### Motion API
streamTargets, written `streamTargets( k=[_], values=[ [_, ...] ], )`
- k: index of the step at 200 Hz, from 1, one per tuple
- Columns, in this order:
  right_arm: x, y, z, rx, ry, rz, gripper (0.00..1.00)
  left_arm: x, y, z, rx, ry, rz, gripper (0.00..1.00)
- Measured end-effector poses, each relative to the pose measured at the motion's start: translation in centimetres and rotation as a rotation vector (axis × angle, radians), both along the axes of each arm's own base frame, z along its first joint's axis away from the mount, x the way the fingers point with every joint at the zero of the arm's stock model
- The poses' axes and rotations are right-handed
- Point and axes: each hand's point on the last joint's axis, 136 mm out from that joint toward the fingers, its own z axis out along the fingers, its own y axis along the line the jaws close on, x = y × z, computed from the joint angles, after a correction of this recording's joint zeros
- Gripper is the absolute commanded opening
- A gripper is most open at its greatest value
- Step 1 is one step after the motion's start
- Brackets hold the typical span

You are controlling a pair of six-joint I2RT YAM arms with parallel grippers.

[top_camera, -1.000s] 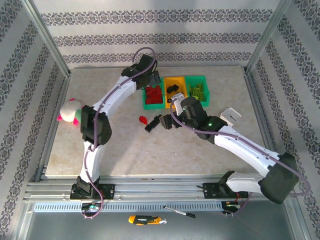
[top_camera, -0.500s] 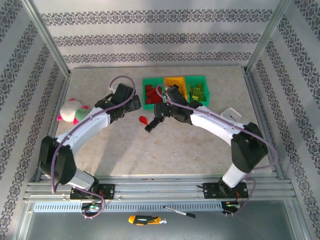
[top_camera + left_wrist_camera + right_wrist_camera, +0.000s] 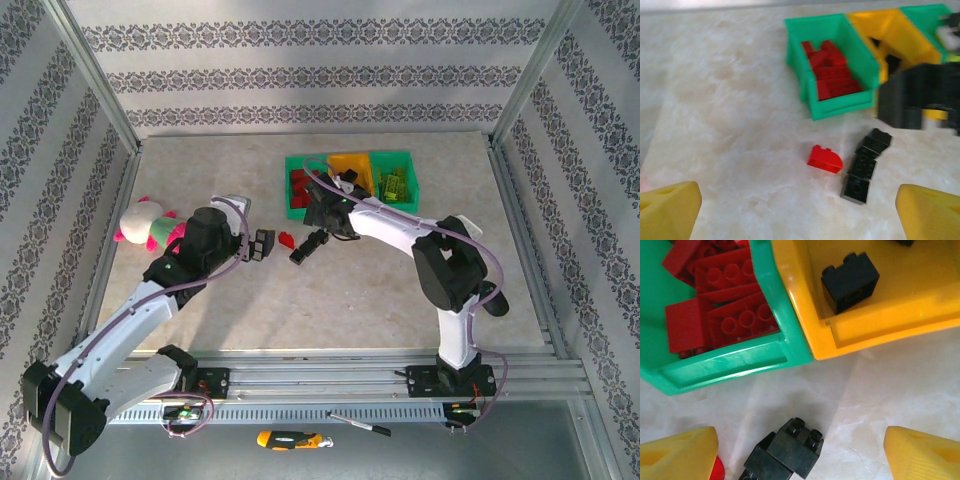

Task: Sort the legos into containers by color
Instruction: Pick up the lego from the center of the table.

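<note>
left gripper: jaws spread wide, nothing between them, hovering over the table just short of the loose red lego. black lego clump lies just beside that red one, both on the table in front of the bins.

right gripper: jaws also spread, empty, directly above the black clump, close to the bins' near wall.

left green bin holds red bricks. yellow bin next to it holds black bricks. right green bin holds lime ones.

plush toy at the table's left, well apart.
</note>
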Motion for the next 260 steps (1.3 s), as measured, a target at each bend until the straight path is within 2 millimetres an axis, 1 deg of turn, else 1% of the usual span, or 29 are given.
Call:
streamTargets(
  k=[22,48,74,109,150,169,193,243,260],
  values=[
    [0.1,0.2,-1.5,-0.004,0.031,-0.018,0.8,-0.6,-1.0,0.4,0.026,-0.032,-0.097,0.99],
    [0.1,0.4,-2.7,-0.002,0.062,-0.026,0.76,-1.3,-2.0,-0.4,0.04,-0.033,-0.178,0.99],
    [-0.1,0.5,-3.4,0.006,0.081,-0.037,0.7,-1.5,-2.6,-1.0,0.042,-0.026,-0.215,0.99],
    [-0.2,0.5,-4.5,0.016,0.111,-0.054,0.62,-1.5,-3.0,-0.9,0.042,-0.032,-0.238,0.99],
    [-0.4,0.7,-4.6,0.038,0.125,-0.068,0.49,-1.4,-3.1,-0.7,0.041,-0.046,-0.245,0.99],
    [-0.5,0.7,-4.7,0.043,0.131,-0.074,0.47,-1.5,-3.2,-0.9,0.038,-0.044,-0.252,0.99],
    [-0.6,0.6,-4.9,0.04,0.134,-0.077,0.38,-1.6,-3.4,-0.9,0.033,-0.044,-0.262,0.99],
    [-0.9,0.3,-4.6,0.041,0.135,-0.081,0.31,-1.8,-3.8,-0.7,0.03,-0.056,-0.291,0.99],
    [-1.2,-0.1,-3.9,0.032,0.127,-0.085,0.31,-2.0,-4.3,-0.7,0.025,-0.059,-0.313,0.99]
  ],
)
